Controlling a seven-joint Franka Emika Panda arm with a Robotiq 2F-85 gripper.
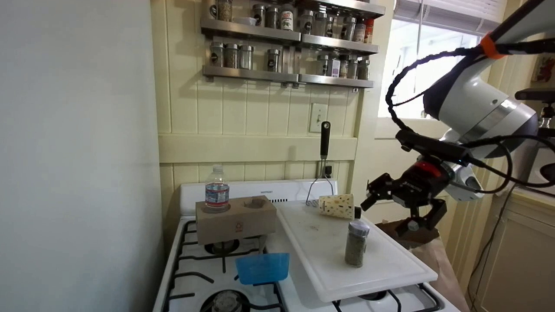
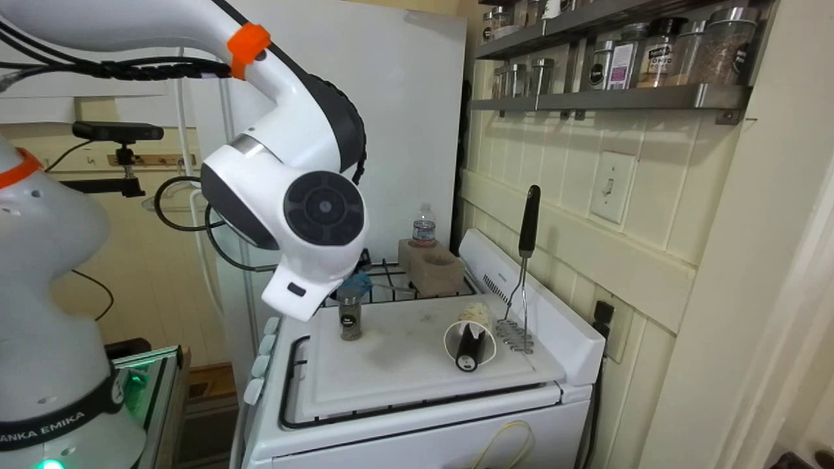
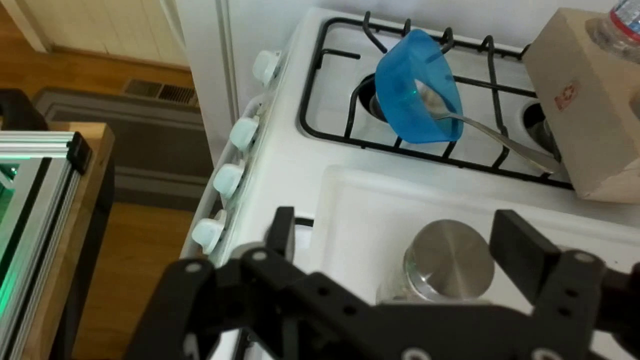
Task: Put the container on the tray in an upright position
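The jar [image 1: 357,245] stands upright on the near part of the tray [image 1: 316,247] in an exterior view, with nothing holding it. It looks to me like glass, with a metal lid [image 3: 452,260] and a dry, greenish-grey filling, so I'd expect it fairly light, stiff, with no give under the fingers [image 3: 524,255], and slick enough to slide or spin if I catch it off-centre; a drop or hard knock could crack it. I'd take hold of the straight body just below the lid, both fingers square across it, rather than pinch the lid itself, which might turn. My gripper [image 1: 385,216] is spread wide with nothing in its grasp; in an exterior view I see it to the right of the jar and higher, apart from it, though I can't judge the gap in depth. In the wrist view the lid shows between the two fingers, closer to the right-hand one, so I think the jaws would need to come a little right in that view and then lower before they could straddle the body. Since the jar already stands as the task asks, I'd guess little or nothing is left to do.
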